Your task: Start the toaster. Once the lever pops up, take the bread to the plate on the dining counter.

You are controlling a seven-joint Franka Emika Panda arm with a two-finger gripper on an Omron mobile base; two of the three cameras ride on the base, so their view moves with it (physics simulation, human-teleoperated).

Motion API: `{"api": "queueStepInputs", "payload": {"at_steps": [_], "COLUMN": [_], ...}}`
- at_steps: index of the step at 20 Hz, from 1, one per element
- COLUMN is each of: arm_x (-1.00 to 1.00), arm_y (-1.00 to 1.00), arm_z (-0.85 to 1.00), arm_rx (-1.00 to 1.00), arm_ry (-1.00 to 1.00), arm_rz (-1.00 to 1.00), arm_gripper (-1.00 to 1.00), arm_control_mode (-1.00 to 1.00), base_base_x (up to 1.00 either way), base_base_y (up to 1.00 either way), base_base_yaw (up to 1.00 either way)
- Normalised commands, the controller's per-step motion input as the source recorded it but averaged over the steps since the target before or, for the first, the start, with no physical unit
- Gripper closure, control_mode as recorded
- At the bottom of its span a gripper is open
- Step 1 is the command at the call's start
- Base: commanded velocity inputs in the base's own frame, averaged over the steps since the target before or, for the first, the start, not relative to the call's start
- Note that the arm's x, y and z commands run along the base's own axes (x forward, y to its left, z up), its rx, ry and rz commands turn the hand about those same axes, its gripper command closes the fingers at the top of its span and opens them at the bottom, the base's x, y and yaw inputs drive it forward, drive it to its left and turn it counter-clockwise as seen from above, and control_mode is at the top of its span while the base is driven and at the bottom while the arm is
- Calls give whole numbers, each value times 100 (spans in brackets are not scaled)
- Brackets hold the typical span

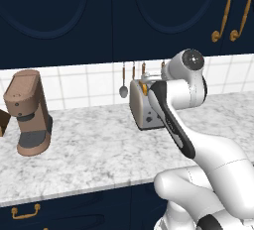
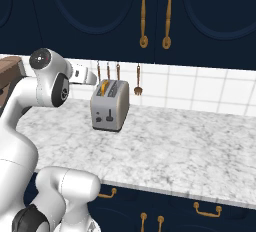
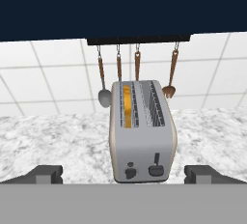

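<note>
Left base view: the toaster (image 1: 145, 108) stands on the marble worktop (image 1: 94, 149) near the tiled wall, right of the coffee machine (image 1: 29, 112). The arm hides the toaster's right half and the gripper itself. The orange edge of the bread (image 1: 144, 89) shows at the top.

Right base view: the toaster's narrow face is turned toward the robot, with a small round knob on the left and the lever on the right. The bread sits in the left slot. The hand ends just left of the toaster, its pale fingers in view.

Hand view: the gripper (image 3: 123, 174) hovers open in front of the toaster, touching nothing. The lever (image 3: 156, 160) sits low in its slot, right of the knob (image 3: 130, 172). Judgement: the starting step is done; the next move calls for waiting until the lever pops up, then taking the bread.
</note>
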Motion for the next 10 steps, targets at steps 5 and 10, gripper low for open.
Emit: {"api": "queueStepInputs", "payload": {"at_steps": [5,10], "arm_x": [0,0], "arm_y": [0,0], "arm_z": [0,0], "arm_rx": [0,0], "arm_ry": [0,0], "arm_rz": [0,0], "arm_gripper": [-100,-100], "arm_control_mode": [-100,-100], "base_base_x": [0,0], "base_base_y": [0,0], "base_base_yaw": [0,0]}}
